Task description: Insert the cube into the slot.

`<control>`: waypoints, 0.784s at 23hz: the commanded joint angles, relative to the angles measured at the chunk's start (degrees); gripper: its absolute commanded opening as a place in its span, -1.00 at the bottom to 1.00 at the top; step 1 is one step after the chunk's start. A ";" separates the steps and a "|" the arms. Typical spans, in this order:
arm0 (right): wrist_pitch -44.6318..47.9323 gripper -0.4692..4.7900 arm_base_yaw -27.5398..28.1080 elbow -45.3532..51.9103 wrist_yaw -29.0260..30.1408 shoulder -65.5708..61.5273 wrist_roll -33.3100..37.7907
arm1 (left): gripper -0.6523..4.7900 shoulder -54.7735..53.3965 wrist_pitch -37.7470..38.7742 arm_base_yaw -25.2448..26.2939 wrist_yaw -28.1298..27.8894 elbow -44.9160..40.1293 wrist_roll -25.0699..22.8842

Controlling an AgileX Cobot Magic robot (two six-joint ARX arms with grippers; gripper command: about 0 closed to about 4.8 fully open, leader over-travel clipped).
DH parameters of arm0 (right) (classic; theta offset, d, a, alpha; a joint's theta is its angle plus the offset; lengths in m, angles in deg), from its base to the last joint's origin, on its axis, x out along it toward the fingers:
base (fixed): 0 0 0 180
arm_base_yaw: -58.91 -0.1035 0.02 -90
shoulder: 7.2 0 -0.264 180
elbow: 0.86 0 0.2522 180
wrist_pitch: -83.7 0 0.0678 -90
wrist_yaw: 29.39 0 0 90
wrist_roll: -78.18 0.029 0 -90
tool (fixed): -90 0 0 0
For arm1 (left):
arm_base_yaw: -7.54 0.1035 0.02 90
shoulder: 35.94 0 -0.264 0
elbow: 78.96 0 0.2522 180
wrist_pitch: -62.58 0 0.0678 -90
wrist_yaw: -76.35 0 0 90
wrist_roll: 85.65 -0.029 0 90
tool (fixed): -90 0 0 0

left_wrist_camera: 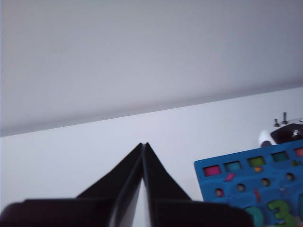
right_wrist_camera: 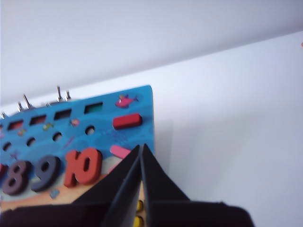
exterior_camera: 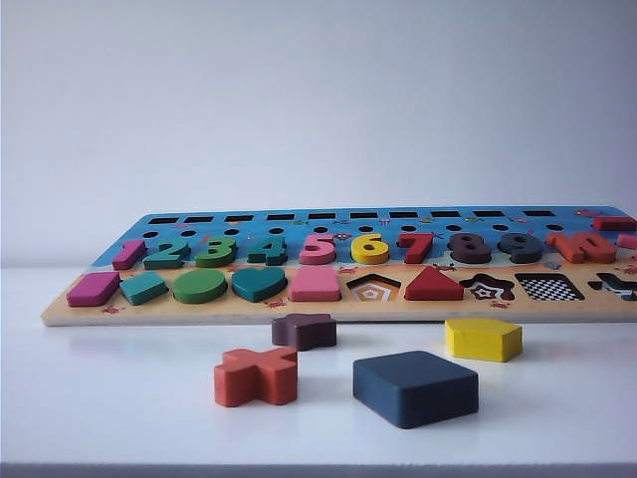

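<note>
Clearly, neither arm has started on the work, and this explains why four pieces lie loose. The left gripper (left_wrist_camera: 143,146) has its two dark fingers pressed together, tip to tip, with nothing between them; it hangs over bare white table (left_wrist_camera: 94,156), and the blue corner of the puzzle board (left_wrist_camera: 251,182) is off to one side of it and a little beyond. The right gripper (right_wrist_camera: 141,147) is also closed on nothing, fingers meeting at a point above the far end of the board, just beside the red 10 (right_wrist_camera: 83,166).

The cube (exterior_camera: 415,387) is in neither wrist view, so it is well apart from both hands. In the exterior view it rests flat on the table in front of the board, between the orange cross (exterior_camera: 257,375) and the yellow pentagon (exterior_camera: 483,339), with free space around it, probably so fingers can come down on its two sides. The slot (exterior_camera: 549,287) is the checkerboard square recess in the near row of the board, beyond the cube and toward the right arm's side; it is empty and ready. I judge that a gripper must first open before it can take the cube.
</note>
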State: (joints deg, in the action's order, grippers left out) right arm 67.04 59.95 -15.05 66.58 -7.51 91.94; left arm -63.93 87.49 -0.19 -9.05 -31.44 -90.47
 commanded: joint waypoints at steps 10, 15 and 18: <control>0.59 -0.79 -0.17 -5.95 6.51 0.15 7.63 | -0.72 -8.33 28.83 -18.56 11.28 11.02 -0.11; -4.20 -0.79 -0.15 -10.67 6.32 0.15 6.91 | -0.72 -9.62 32.44 -22.38 14.49 11.39 -0.09; -7.30 -0.78 -0.15 -13.35 5.97 0.15 5.01 | -0.72 -10.60 33.77 -23.30 16.24 11.41 -0.04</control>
State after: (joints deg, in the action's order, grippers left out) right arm 61.16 59.86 -27.33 72.79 -7.51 98.61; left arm -74.05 120.87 -23.25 5.72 -20.40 -90.47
